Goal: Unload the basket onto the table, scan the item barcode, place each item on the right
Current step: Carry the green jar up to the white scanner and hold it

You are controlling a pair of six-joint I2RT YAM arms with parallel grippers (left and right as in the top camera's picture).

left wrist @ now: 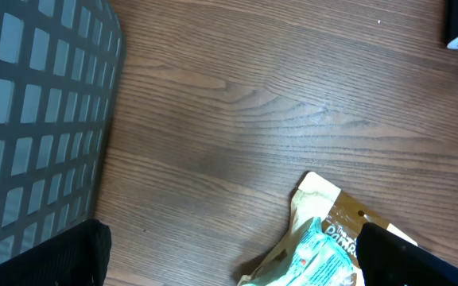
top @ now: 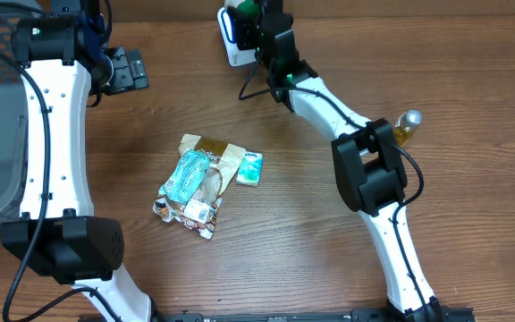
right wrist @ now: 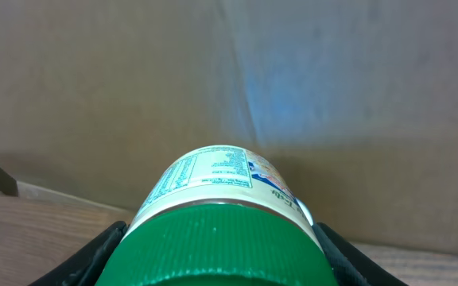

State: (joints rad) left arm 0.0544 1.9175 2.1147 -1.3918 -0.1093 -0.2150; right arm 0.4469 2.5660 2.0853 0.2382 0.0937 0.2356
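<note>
The right gripper (top: 250, 25) is closed on a white plastic jar with a green ribbed lid (right wrist: 213, 179). The lid sits between its fingers, and the printed label points away from the wrist toward a brown wall (right wrist: 94, 79) just ahead. The left gripper (top: 135, 70) is wide open and holds nothing; beyond its fingertips a pile of crinkled snack packets (left wrist: 316, 246) lies on the wooden table (left wrist: 253, 95), and a grey mesh basket (left wrist: 30, 119) is close at its side.

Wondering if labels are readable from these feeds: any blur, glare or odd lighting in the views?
Right wrist: the green-lidded bottle sits very close, lid soft, label print too small to read; a bluish glow on the wall behind. Left wrist: basket soft, table grain sharp. Overhead: even light, no strong glare.
</note>
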